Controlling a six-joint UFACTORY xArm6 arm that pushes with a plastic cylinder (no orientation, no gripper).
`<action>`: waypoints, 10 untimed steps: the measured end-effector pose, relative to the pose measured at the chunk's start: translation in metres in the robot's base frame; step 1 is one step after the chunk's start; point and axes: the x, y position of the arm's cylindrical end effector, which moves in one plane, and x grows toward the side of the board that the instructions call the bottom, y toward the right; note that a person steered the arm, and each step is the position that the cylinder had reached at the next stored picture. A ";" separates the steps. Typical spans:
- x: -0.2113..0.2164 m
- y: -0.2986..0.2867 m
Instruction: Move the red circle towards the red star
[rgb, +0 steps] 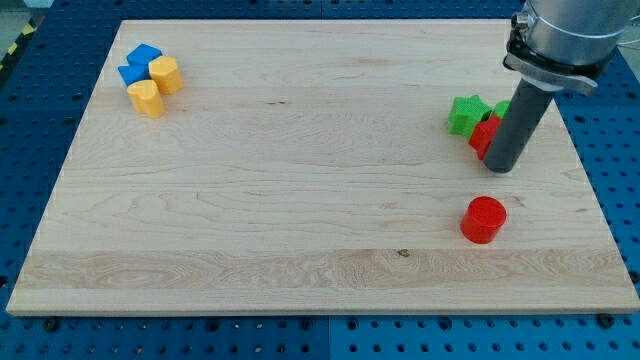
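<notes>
My tip (502, 168), lower end of straight dark rod, no jaws, so nothing grasped or released; resting on light wooden board (300, 180) at view's right, just touching or overlapping red star-shaped block (486, 136). Star partly hidden behind rod, shape only partly readable. Green star-shaped block (465, 113) touching red star on its upper-left side; bit more green (503, 107) peeking out behind rod, can't tell if same block or another.

Red circle, short plastic cylinder (484, 219), alone nearer view's bottom, below and slightly left of tip, clear gap between them. Near red star but not touching.

Judgement: tip on wrong side for the push. Sits between circle and star, approx., so pushing from here would shove circle away. Prob. needs to swing round to circle's bottom side, then push up toward view's top. Risk: brushing red star or green block while leaving, since rod so close.

Far corner, view's top left: tight cluster, two blue blocks (139, 65), shape unclear, and two yellow rounded blocks (156, 86), all touching. Well apart from task area, no interference likely.
</notes>
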 end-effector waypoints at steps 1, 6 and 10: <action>-0.008 0.000; 0.122 0.057; 0.101 -0.023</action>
